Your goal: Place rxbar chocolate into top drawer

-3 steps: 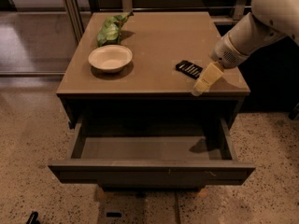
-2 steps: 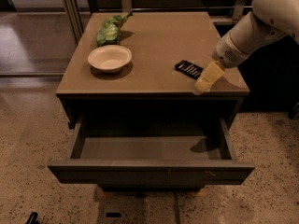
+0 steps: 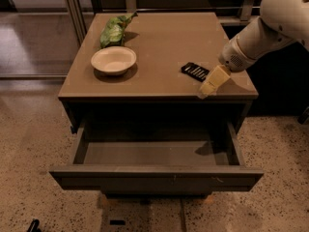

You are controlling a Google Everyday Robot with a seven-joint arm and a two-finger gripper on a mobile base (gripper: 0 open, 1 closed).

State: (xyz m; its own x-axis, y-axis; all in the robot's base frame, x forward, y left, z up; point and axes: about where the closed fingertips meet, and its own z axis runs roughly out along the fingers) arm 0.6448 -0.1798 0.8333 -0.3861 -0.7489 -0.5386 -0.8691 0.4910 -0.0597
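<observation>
chocolate bar (image 3: pixel 195 71): lies flat on bench (image 3: pixel 159 37), right front part, long axis back-left to front-right | tool (image 3: pixel 212 82): hangs just right of bar near bench's front edge, opening cannot tell, grips nothing seen | drawer (image 3: pixel 154 178): stands pulled out below, roomy | bowl (image 3: pixel 114 60), green bag (image 3: pixel 114 31): well apart, left

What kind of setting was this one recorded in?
Probably an office or lab: speckled floor, glass partition, lone cabinet with top drawer open. The gripper hovers by the rxbar chocolate.
</observation>
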